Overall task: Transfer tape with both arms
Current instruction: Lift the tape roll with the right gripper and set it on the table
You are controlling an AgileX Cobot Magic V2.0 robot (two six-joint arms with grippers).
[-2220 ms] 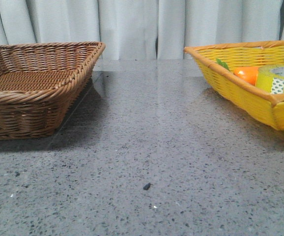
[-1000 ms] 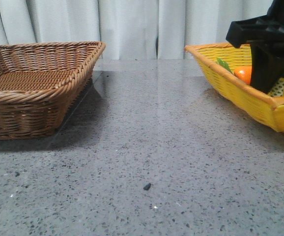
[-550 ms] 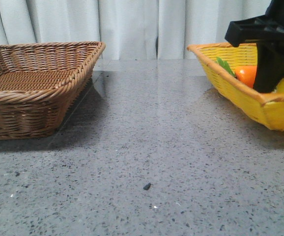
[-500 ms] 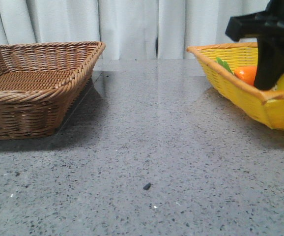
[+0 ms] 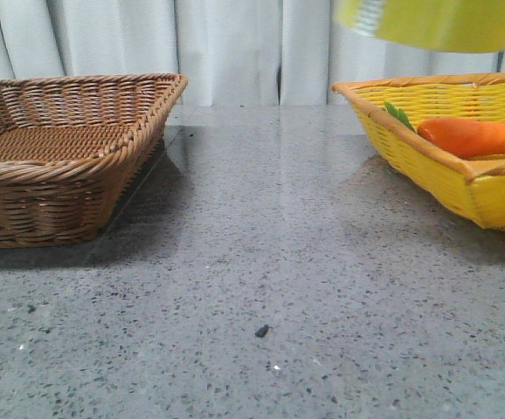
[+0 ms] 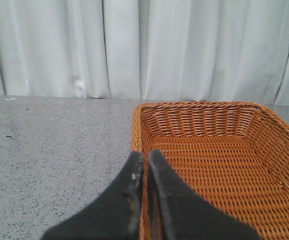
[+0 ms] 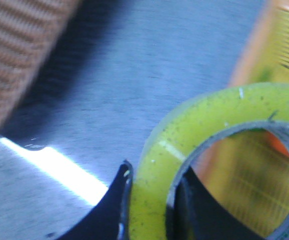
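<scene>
With the tape [image 5: 432, 22] high above the yellow basket [image 5: 436, 179], your right gripper [image 7: 152, 210] pinches its wall. The blur suggests speed; it could slip. Left gripper [image 6: 145, 172] sits closed, empty.

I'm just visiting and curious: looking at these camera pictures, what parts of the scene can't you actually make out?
- Front view: the yellow tape roll is cut off by the top edge; whatever holds it is out of frame.
- Front view: the orange carrot and yellow wicker basket run off the right edge.
- Right wrist view: motion blur smears everything; the black right gripper clamps the roll's wall.
- Left wrist view: the brown wicker basket is partly hidden behind the black left gripper.
</scene>
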